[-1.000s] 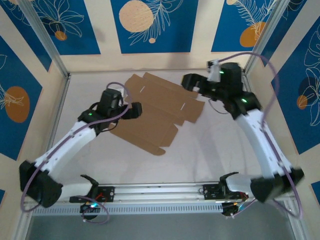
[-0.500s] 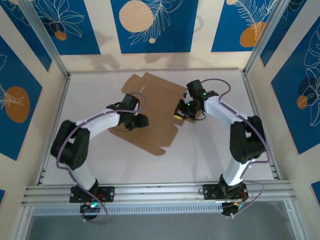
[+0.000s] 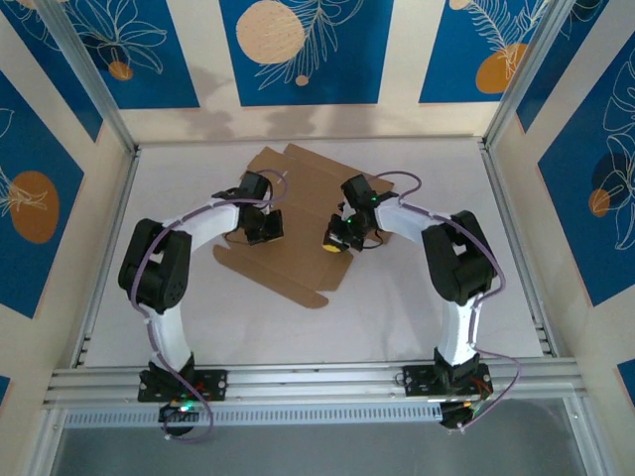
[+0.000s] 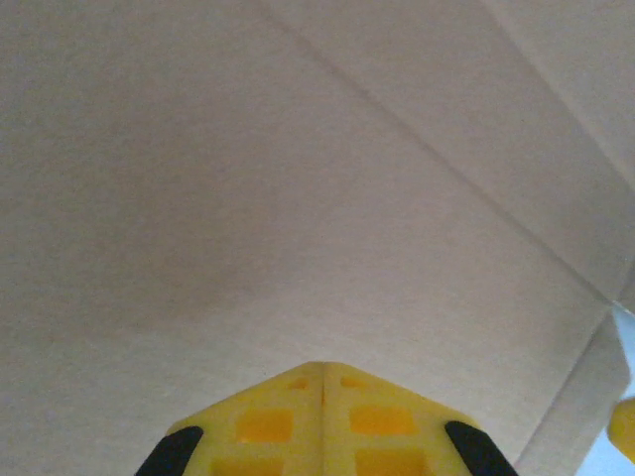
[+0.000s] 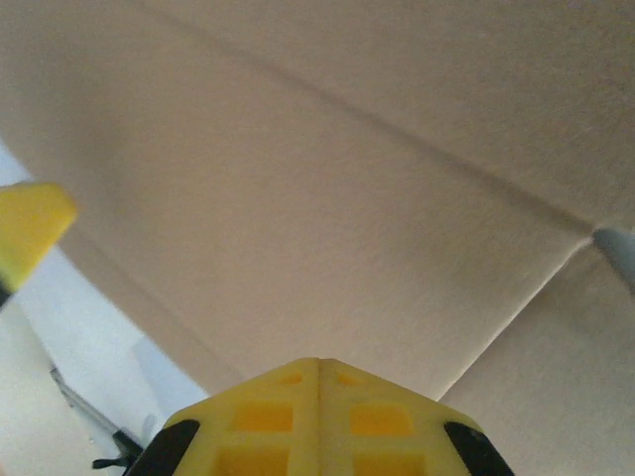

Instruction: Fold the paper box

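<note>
The box lies flat and unfolded on the table, toward the far middle. My left gripper and right gripper sit low over its panels, fingers clenched together on nothing. I can't tell if they touch it. I judge folding barely begun. Next I must pin one panel and raise a flap along its crease.

Both arms hide the middle of the paper box at centre frame, and a blurred yellow shape is clipped by the left edge of the right wrist view.
</note>
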Controlling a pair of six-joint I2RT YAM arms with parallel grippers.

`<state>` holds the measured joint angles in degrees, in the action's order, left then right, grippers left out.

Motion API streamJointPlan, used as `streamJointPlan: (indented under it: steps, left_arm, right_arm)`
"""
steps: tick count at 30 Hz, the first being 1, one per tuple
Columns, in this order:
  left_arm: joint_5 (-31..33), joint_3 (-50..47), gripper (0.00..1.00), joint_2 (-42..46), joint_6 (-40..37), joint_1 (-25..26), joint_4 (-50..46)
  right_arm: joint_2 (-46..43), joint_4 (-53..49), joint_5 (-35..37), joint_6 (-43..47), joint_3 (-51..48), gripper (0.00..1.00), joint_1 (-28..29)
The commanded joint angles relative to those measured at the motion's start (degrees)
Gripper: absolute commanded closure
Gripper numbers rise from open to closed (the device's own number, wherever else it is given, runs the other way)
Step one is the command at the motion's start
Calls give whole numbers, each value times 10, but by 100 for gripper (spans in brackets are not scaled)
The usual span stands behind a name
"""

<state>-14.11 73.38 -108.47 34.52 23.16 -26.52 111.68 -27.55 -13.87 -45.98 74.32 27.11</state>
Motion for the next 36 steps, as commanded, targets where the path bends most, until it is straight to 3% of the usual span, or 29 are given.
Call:
streamJointPlan:
  steps: [1,14,22,27,29,33,36]
  left_arm:
    - [-8,-22,100,-3,15,5,-38]
    - [-36,-126,100,25,61,44,-27]
    - [-85,-162,100,45,98,116,-7]
    - [-39,-137,100,66,69,120,-44]
    - [-32,-120,100,73,58,112,-56]
    - [-71,-67,86,105,-3,97,-49]
    - [-63,-34,69,140,-37,68,-45]
  right_arm:
    - [18,-53,29,-11,22,100,6]
    - [46,-147,164,30,53,100,3]
    - [5,-128,170,41,21,96,-29]
    - [-36,-117,152,64,14,94,-24]
    - [-58,-106,138,73,10,88,-15]
    - [-101,-61,106,97,-3,73,9]
    - [-109,-51,104,116,6,71,30]
